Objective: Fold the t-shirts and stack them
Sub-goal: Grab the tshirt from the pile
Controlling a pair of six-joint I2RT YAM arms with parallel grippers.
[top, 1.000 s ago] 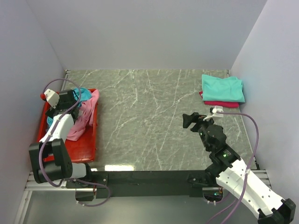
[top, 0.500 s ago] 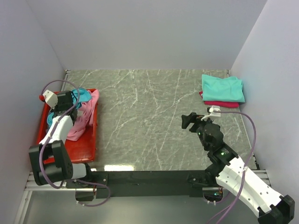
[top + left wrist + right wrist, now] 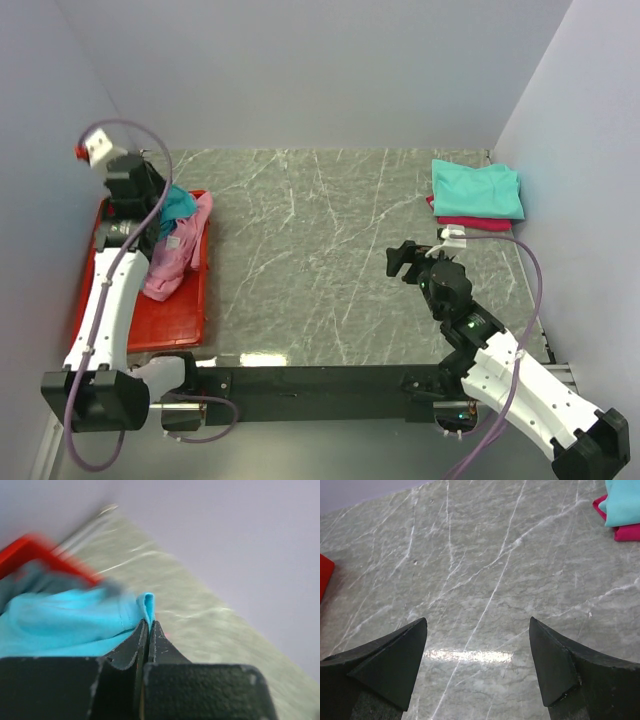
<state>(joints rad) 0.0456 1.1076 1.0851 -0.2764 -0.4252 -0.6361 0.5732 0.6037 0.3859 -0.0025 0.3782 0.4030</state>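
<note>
Pinching a hemmed fold of the soft, bright turquoise cloth shirt (image 3: 75,625), the left pincer (image 3: 148,626) is clamped tight at the far end of the glossy red plastic tray (image 3: 170,320), where a crumpled pink shirt (image 3: 175,260) lies. The right pincer (image 3: 477,625) gapes wide and empty over the grey veined marble-look desk (image 3: 300,230). A folded mint-green shirt (image 3: 478,190) rests on a crimson one (image 3: 470,223) in the far right corner.
</note>
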